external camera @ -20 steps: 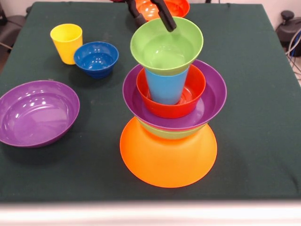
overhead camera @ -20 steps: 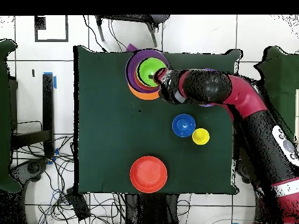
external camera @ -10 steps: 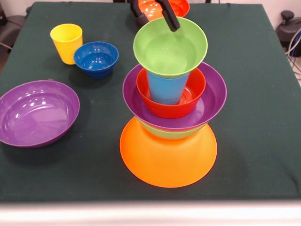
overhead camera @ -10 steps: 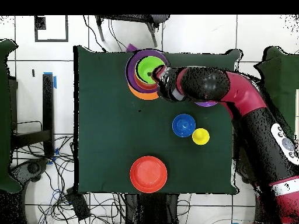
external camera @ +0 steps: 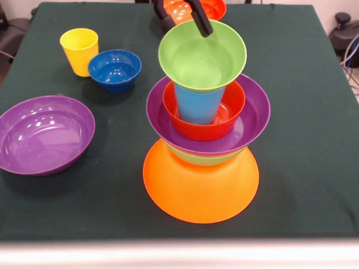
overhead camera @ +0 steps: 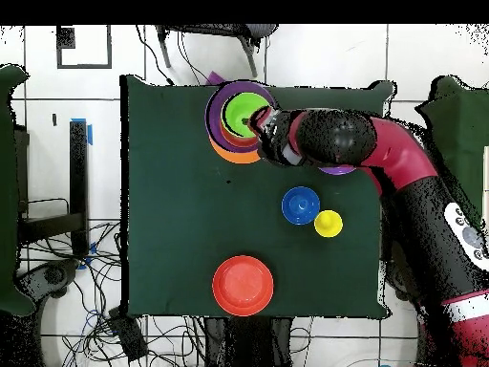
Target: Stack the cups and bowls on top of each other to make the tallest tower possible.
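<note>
We see the tower (external camera: 201,168) near the table's front edge, its big upturned orange bowl (external camera: 200,190) as a wide base. On it nest green, purple and red-orange bowls, then the light blue cup (external camera: 197,105). The green bowl (external camera: 202,55) tops it, with the open gripper (external camera: 185,17) at its rim.

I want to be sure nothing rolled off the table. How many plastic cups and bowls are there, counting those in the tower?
Cups: 2 (yellow plastic tumbler, light blue plastic tumbler)
Bowls: 8 (upturned orange plastic bowl, top green bowl, lower green bowl, stacked purple bowl, loose purple bowl, stacked red-orange bowl, far red-orange bowl, small dark blue bowl)
Total: 10
</note>
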Available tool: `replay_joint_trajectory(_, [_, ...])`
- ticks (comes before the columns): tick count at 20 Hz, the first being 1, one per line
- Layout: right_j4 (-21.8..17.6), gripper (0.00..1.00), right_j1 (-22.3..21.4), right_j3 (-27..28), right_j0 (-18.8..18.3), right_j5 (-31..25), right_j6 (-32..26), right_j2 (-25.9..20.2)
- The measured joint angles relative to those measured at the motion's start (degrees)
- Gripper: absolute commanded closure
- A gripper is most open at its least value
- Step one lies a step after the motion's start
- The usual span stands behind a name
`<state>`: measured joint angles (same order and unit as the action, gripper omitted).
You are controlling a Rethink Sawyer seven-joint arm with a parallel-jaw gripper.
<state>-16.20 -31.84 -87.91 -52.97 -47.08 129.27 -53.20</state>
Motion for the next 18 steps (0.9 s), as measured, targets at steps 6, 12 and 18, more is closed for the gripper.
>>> replay_joint_trajectory(6, [0.0,0.0,0.0,0.0,0.0,0.0,0.0,0.3])
replay_joint_trajectory(12, [-0.2,0.0,0.0,0.0,-0.6,-0.1,0.0,0.6])
replay_joint_trajectory(18, [-0.5,0.0,0.0,-0.2,-1.2,-0.1,0.0,0.9])
